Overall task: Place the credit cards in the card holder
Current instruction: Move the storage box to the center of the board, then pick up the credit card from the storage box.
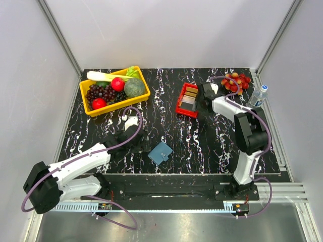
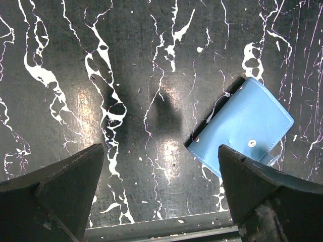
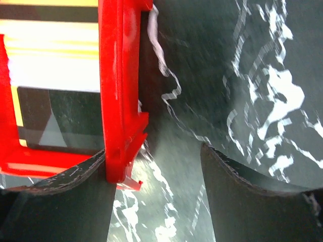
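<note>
The credit cards (image 1: pixel 189 97) lie stacked in a small red tray (image 1: pixel 179 102) at the back middle. In the right wrist view a pale card (image 3: pixel 50 55) and a dark grey card (image 3: pixel 55 126) show inside the tray's wall (image 3: pixel 118 91). My right gripper (image 1: pixel 205 96) (image 3: pixel 154 156) is open and straddles that wall, one finger over the tray and the other outside. The blue card holder (image 1: pixel 160 153) (image 2: pixel 242 126) lies closed near the front. My left gripper (image 1: pixel 126 137) (image 2: pixel 161 166) hovers open just left of it, holding nothing.
A yellow basket (image 1: pixel 142 96) of toy fruit and vegetables stands at the back left. A bunch of red and orange fruit (image 1: pixel 236 80) and a water bottle (image 1: pixel 258 95) are at the back right. The table's front edge (image 2: pixel 161 229) runs close below the left gripper.
</note>
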`<state>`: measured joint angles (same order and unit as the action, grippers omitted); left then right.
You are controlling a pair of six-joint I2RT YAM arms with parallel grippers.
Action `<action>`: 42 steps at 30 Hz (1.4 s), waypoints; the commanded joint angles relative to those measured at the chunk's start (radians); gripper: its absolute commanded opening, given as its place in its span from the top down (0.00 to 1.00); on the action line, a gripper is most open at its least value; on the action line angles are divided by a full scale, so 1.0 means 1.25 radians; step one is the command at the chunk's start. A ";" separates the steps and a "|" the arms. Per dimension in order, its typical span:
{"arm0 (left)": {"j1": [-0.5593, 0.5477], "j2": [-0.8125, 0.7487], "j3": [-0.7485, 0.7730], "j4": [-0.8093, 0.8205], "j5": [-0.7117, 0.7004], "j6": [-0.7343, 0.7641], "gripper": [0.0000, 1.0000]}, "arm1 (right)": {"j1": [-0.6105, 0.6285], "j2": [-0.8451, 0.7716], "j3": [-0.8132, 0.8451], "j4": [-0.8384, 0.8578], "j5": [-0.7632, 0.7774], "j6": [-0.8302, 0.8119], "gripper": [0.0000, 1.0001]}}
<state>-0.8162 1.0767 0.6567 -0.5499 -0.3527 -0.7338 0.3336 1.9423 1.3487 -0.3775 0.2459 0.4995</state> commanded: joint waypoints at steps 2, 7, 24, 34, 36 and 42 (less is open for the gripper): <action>0.004 0.001 0.020 0.029 0.016 0.002 0.01 | -0.003 -0.158 -0.172 0.016 0.010 0.045 0.31; 0.004 0.000 0.016 0.040 0.027 0.000 0.01 | -0.003 -0.294 -0.355 0.020 -0.050 0.113 0.34; 0.004 0.049 0.055 0.107 0.092 0.043 0.01 | 0.004 -0.691 -0.531 -0.023 -0.286 0.164 0.34; 0.001 0.053 0.082 0.144 0.185 0.069 0.01 | 0.003 -0.572 -0.304 -0.092 -0.280 -0.183 0.39; 0.001 0.047 0.071 0.184 0.224 0.070 0.01 | 0.002 -0.512 -0.266 -0.099 -0.275 -0.245 0.39; -0.022 0.146 0.115 0.279 0.278 0.045 0.01 | -0.021 -0.373 -0.187 -0.099 -0.245 -0.338 0.48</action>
<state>-0.8207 1.1702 0.7258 -0.3229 -0.0757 -0.6655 0.3252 1.4036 1.0393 -0.4736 -0.0719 0.2226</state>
